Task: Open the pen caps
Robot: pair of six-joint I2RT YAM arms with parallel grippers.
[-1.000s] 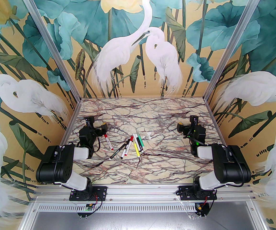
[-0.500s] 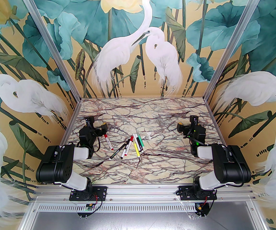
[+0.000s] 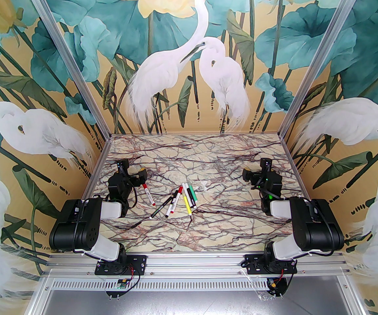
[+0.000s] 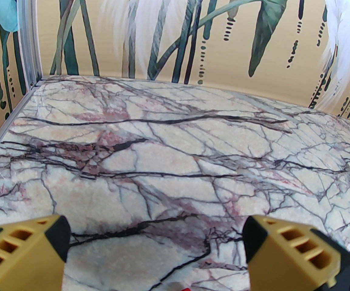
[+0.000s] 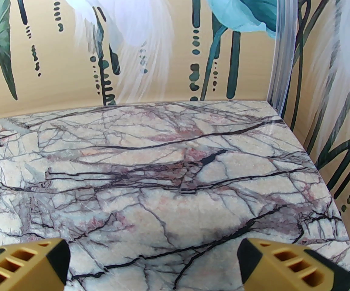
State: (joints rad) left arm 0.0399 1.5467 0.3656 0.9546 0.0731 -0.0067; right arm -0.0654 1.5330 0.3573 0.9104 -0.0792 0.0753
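Several pens (image 3: 175,199) lie loosely fanned at the middle of the marble table (image 3: 208,235). Their barrels are white, black, yellow and green, and the pen caps (image 3: 180,189) sit on them, some red. The leftmost pen (image 3: 149,195) is white with red ends and lies just right of my left gripper (image 3: 137,176). In the left wrist view that gripper (image 4: 156,247) stands open over bare marble, with a sliver of red (image 4: 185,289) at the bottom edge. My right gripper (image 3: 248,175) hovers right of the pens. The right wrist view shows it (image 5: 153,259) open with nothing between its fingers.
A tiny whitish plastic piece (image 3: 204,185) lies just right of the green pen. Painted walls and aluminium posts (image 3: 282,136) close the table in on three sides. Bare marble stretches behind the pens (image 3: 192,156) and in front of them.
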